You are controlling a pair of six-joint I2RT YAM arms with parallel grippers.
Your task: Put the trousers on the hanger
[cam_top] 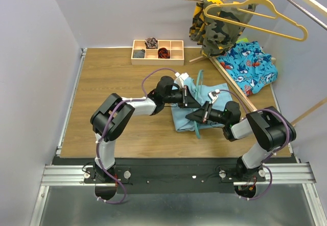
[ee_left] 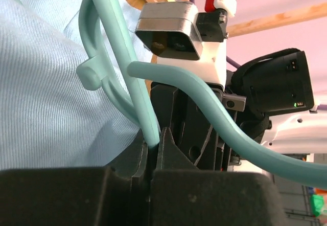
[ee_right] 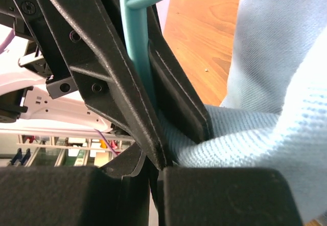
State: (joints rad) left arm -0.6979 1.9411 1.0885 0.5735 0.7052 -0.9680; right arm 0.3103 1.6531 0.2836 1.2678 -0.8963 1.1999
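Over toward the right of the table [cam_top: 115, 75], the left gripper [ee_left: 153, 145] is pressed together on a thin bar of the hanger [ee_left: 115, 47]. The teal rod vanishes down between its two black fingertips. Facing it, almost nose to nose, the right gripper [ee_right: 158, 165] is pinched onto a fold of the trousers [ee_right: 265, 108]. A teal bar drops in close beside that pinch, and I cannot tell whether it is caught too.

From above, both claws meet over the crumpled sky-blue cloth, which lies on the wood with the hanger's frame across it, one end toward the far wall. The left forearm reaches rightward, low and nearly level, from a raised elbow above its base. The right forearm reaches leftward in the same manner, its elbow bent up near the table's right edge.

Beyond them a wooden tray [cam_top: 135, 53] sits by the back wall. A camouflage garment [cam_top: 214, 29] hangs at the far right above a shark-print cloth [cam_top: 248, 65].
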